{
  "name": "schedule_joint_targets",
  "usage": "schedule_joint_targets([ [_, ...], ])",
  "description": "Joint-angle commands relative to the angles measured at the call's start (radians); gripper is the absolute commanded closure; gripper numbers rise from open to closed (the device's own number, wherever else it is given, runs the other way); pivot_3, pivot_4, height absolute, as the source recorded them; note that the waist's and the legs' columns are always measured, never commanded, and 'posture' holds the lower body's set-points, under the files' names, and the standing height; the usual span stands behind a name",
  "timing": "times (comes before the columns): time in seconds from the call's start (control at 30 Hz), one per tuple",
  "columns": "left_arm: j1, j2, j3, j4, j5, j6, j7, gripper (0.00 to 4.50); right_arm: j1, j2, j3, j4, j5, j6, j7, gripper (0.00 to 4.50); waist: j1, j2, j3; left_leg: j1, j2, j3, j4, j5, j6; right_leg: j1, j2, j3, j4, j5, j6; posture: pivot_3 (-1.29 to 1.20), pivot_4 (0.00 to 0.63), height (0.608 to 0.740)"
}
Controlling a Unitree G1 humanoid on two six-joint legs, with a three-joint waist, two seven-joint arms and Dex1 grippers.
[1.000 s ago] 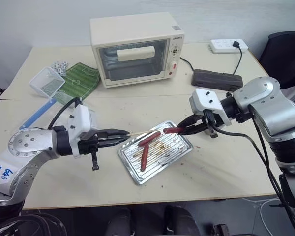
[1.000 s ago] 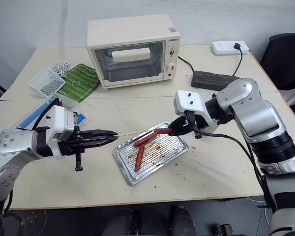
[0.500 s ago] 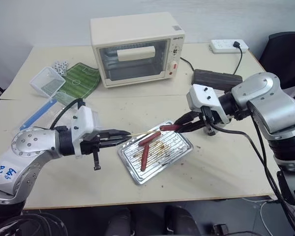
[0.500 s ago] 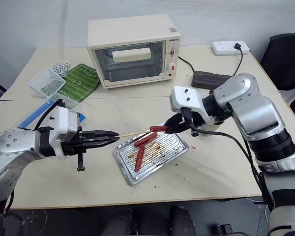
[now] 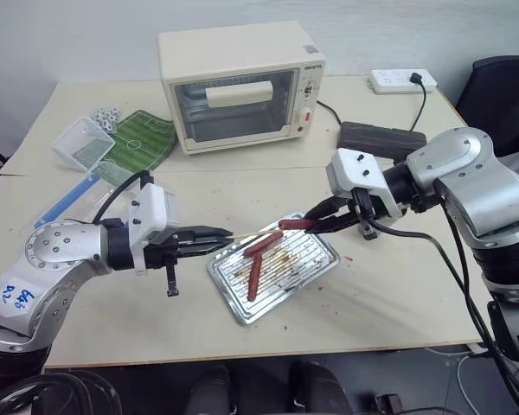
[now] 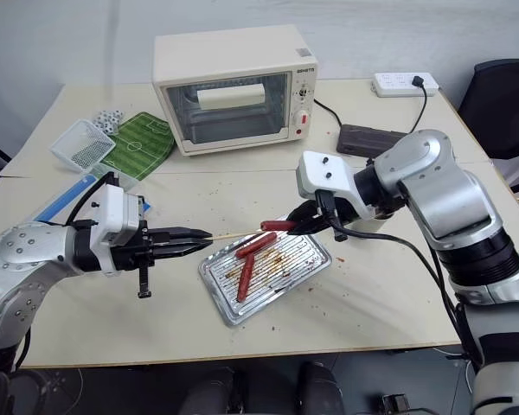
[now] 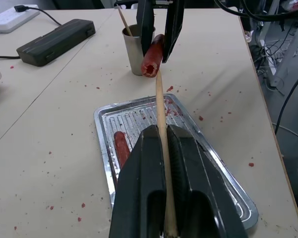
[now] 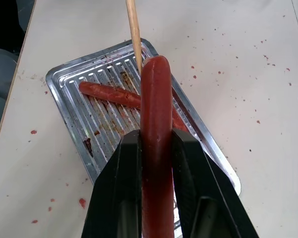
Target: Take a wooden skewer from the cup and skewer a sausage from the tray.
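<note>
The wooden skewer [image 7: 159, 106] is clamped in the closed left hand [image 5: 223, 235], its tip at the end of the sausage [image 8: 156, 129] gripped by the right hand [image 6: 299, 225] above the tray [image 5: 316, 268]. Two sausages [image 5: 254, 277] lie inside. The cup [image 7: 132, 50] stands beyond; the surface [image 5: 389, 303] around is free

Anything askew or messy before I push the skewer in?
The wooden skewer tip sits at the lower rim of the sausage end, not its centre. Red specks litter the table, and the tray lies askew to its edge.
</note>
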Motion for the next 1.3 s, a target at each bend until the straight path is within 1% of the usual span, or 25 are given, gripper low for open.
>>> schedule_joint_targets([
  [0.03,-0.015,0.014,0.021,-0.007,0.006,-0.017,-0.008,4.50,0.002,-0.028,-0.019,0.011,-0.009,-0.031,-0.002,3.69,0.000,0.000,0.000,0.000,0.000,0.000,0.000,0.000,0.000,0.000,0.000,0.000,0.000,0.000,0.000,0.00,0.150,0.740],
  [0.63,-0.008,0.024,0.035,0.001,0.013,-0.021,-0.012,4.50,0.024,-0.038,-0.025,0.019,-0.020,-0.058,0.006,3.69,0.000,0.000,0.000,0.000,0.000,0.000,0.000,0.000,0.000,0.000,0.000,0.000,0.000,0.000,0.000,0.00,0.150,0.740],
  [1.1,0.004,0.001,0.009,-0.020,0.013,-0.023,-0.019,4.50,0.014,-0.032,-0.045,-0.073,0.049,0.054,-0.030,3.69,0.000,0.000,0.000,0.000,0.000,0.000,0.000,0.000,0.000,0.000,0.000,0.000,0.000,0.000,0.000,0.00,0.150,0.740],
  [1.3,-0.020,-0.006,-0.002,0.000,0.024,-0.028,-0.023,4.50,0.006,-0.031,-0.048,-0.094,0.071,0.081,-0.044,3.69,0.000,0.000,0.000,0.000,0.000,0.000,0.000,0.000,0.000,0.000,0.000,0.000,0.000,0.000,0.000,0.00,0.150,0.740],
])
